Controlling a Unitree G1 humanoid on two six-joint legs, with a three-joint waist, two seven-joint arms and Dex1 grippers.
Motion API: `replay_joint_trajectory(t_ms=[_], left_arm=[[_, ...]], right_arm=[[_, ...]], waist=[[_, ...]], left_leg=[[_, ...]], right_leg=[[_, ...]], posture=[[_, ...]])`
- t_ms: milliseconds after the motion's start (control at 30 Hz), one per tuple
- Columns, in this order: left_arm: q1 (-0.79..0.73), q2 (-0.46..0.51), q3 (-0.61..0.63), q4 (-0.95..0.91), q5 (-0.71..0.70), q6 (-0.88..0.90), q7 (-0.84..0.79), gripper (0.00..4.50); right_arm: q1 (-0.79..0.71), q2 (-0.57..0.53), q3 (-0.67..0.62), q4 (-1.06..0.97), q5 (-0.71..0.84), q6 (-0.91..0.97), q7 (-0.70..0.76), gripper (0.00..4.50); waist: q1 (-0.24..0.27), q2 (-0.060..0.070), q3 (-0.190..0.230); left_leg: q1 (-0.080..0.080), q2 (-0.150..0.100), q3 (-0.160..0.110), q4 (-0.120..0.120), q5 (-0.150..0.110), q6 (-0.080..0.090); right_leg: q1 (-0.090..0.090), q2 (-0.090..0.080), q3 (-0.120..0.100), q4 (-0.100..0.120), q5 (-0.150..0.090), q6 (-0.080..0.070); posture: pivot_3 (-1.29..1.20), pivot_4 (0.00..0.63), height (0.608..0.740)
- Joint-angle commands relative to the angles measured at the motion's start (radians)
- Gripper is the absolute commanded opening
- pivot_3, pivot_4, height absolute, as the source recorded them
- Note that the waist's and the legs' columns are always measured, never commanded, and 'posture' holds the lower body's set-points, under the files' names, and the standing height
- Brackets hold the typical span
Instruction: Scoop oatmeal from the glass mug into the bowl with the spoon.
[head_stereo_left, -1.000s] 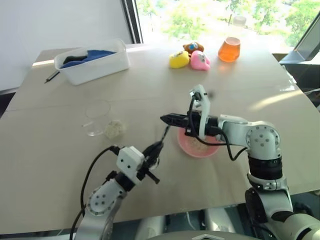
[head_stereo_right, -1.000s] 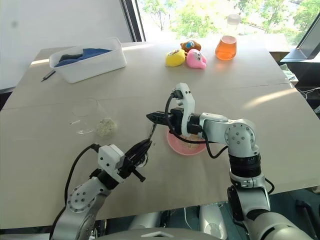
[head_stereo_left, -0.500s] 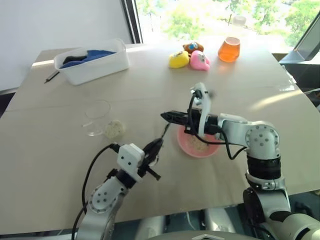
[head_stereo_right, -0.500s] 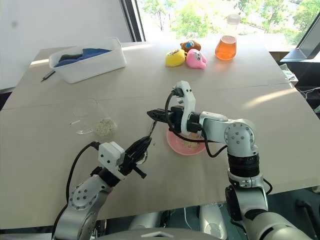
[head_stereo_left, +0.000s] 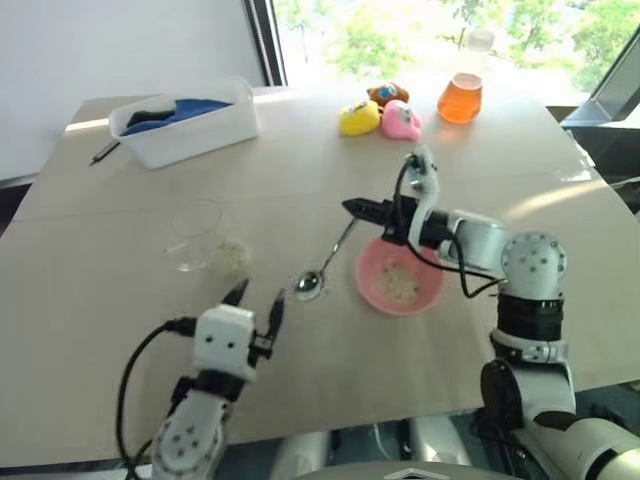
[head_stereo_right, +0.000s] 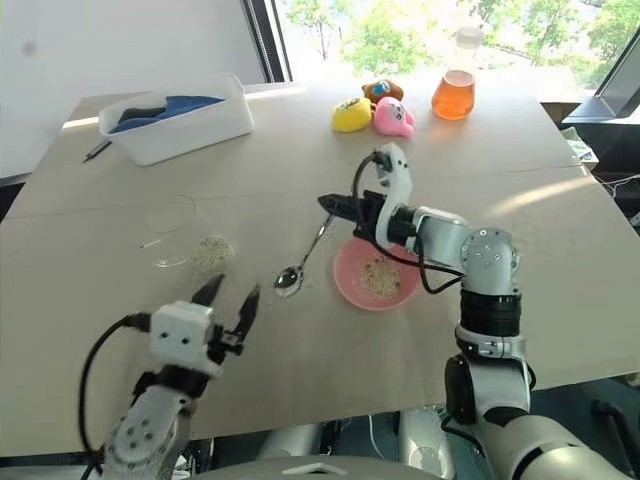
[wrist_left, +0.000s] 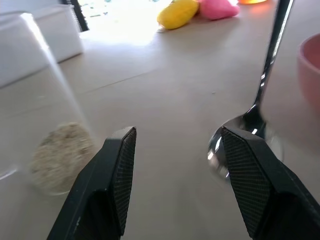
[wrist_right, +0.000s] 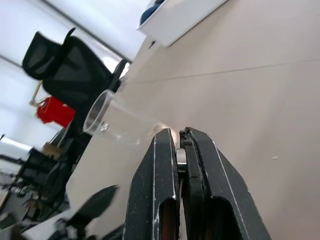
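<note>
spoon (head_stereo_right: 300, 262) pinched by handle tip in closed right gripper (head_stereo_right: 330, 205), head on table; left gripper (head_stereo_right: 229, 296) spread, empty. toys (head_stereo_right: 372, 115) at 12 o'clock, white tub (head_stereo_right: 180, 120) at 10.

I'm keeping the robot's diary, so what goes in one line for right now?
left gripper: open, empty | right gripper: shut on spoon handle | oatmeal in bowl | glass mug: upright

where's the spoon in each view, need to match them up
Left eye: the spoon slants across mid-table, head near the pink bowl.
Right eye: same slant, handle end at the right gripper.
Left wrist: head and handle stand beside the bowl's rim.
Right wrist: a bit of metal sits pinched between the shut jaws.
Shared landmark: the bowl, in three views.
</note>
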Motion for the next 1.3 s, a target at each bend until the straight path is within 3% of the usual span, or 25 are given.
replay_joint_trajectory(t_ms=[33,167,267,400,767,1300], left_arm=[[0.11,0.003,-0.006,-0.102,0.096,-0.105,0.029,2.78],[0.194,-0.092,0.076,-0.114,0.059,-0.159,0.111,2.78],[0.13,-0.134,0.187,-0.09,-0.008,-0.122,0.144,2.78],[0.021,-0.114,0.316,-0.03,-0.088,-0.087,0.137,2.78],[-0.123,0.01,0.476,0.179,-0.203,-0.07,0.044,2.78],[-0.31,0.132,0.475,0.403,-0.222,-0.039,-0.033,2.78]], right_arm=[[-0.059,-0.039,-0.038,0.033,-0.006,-0.031,0.023,0.0],[-0.095,-0.068,-0.041,0.085,-0.036,-0.06,0.042,0.0],[-0.117,-0.065,-0.04,0.102,-0.046,-0.07,0.049,0.0],[-0.132,-0.054,-0.038,0.108,-0.058,-0.079,0.053,0.0],[-0.199,-0.055,-0.074,0.101,-0.044,-0.079,0.033,0.0],[-0.265,-0.044,-0.112,0.073,0.024,-0.062,-0.036,0.0]], waist=[[-0.001,0.0,0.0],[-0.001,0.001,0.001],[-0.001,0.001,0.001],[0.0,0.001,0.001],[-0.002,0.002,0.001],[-0.004,0.001,0.001]], left_leg=[[0.0,0.0,0.0,0.0,0.0,0.0],[0.0,0.0,0.002,0.0,0.0,0.0],[0.0,0.001,0.001,0.0,0.0,0.0],[0.0,0.001,0.001,0.001,0.0,0.0],[-0.001,0.0,0.001,0.006,0.0,0.0],[-0.002,0.0,0.001,0.007,0.0,0.0]], right_leg=[[0.0,0.0,0.0,0.0,0.0,0.0],[0.0,0.0,0.002,0.0,0.0,0.0],[0.0,0.0,0.001,0.001,0.0,0.0],[0.0,0.0,0.0,0.003,0.0,0.0],[-0.001,0.001,0.0,0.006,0.0,0.0],[-0.003,0.0,0.001,0.007,0.0,0.0]], posture=[[0.0,0.15,0.74],[0.0,0.15,0.74],[0.0,0.15,0.74],[0.0,0.15,0.74],[0.0,0.15,0.74],[0.0,0.15,0.74]])
